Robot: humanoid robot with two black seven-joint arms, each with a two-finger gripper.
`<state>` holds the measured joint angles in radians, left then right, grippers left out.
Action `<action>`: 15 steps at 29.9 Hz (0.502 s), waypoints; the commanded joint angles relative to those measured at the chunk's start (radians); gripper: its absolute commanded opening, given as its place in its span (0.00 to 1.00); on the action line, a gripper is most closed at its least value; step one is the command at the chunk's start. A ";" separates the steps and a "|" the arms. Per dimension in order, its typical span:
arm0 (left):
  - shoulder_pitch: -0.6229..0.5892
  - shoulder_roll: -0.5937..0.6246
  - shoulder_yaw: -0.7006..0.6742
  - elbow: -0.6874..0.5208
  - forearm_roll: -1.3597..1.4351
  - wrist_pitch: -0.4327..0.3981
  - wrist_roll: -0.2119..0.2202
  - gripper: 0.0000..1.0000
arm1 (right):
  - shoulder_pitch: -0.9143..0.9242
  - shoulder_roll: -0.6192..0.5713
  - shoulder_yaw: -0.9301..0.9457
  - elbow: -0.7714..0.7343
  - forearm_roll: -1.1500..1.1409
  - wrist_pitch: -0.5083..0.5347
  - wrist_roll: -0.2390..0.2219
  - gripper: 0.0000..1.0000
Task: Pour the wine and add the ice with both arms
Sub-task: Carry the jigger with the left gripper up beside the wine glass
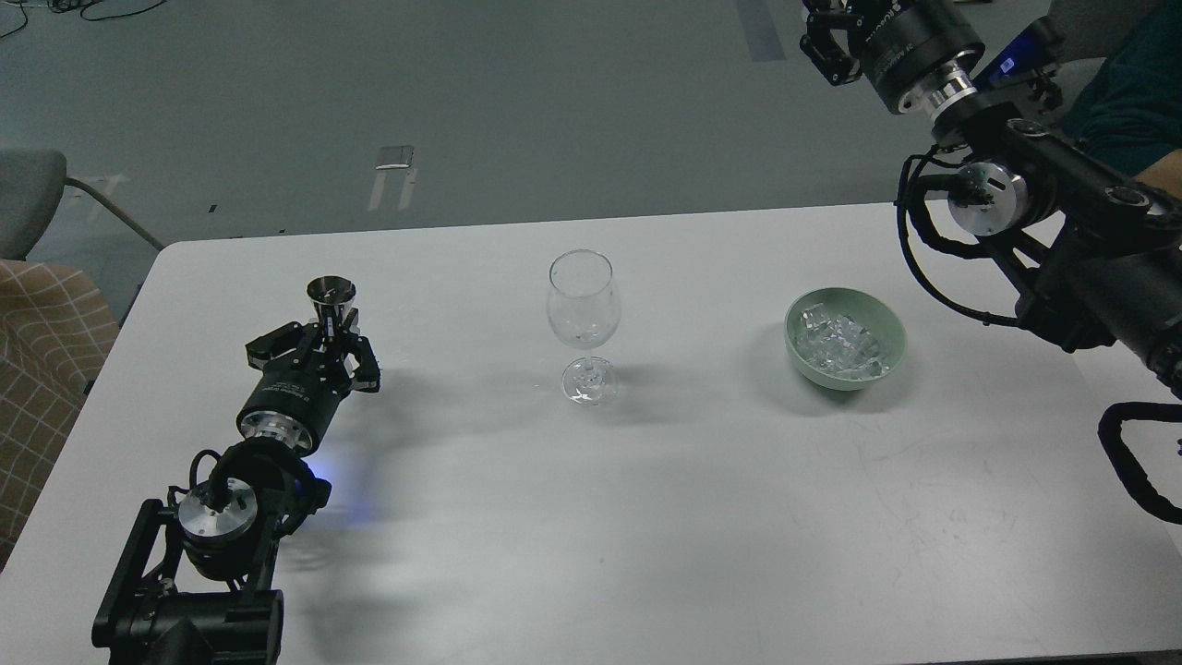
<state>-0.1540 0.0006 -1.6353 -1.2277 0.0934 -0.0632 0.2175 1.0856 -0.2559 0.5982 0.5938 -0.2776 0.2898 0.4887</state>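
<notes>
A small metal jigger cup (331, 294) stands upright in my left gripper (331, 340), which is shut on its stem at the left of the white table (646, 517). An empty clear stemmed wine glass (582, 305) stands upright at the table's middle, well to the right of the jigger. A pale green bowl (891, 323) to the right of the glass holds several clear ice cubes (840, 340). My right gripper (825, 42) is high at the top edge, beyond the table and far above the bowl; its fingers are cut off and dark.
A chair with a checked cloth (42, 332) stands off the table's left edge. A person's arm in a dark teal sleeve (1131, 111) is at the far right behind my right arm. Grey floor lies beyond the table's far edge.
</notes>
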 commanded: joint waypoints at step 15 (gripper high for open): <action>-0.058 -0.001 0.181 -0.308 0.005 0.249 0.014 0.05 | -0.001 0.000 0.000 0.000 0.000 0.000 0.000 1.00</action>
<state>-0.2127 -0.0001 -1.4839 -1.4953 0.0972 0.1617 0.2304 1.0844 -0.2563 0.5979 0.5936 -0.2776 0.2898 0.4887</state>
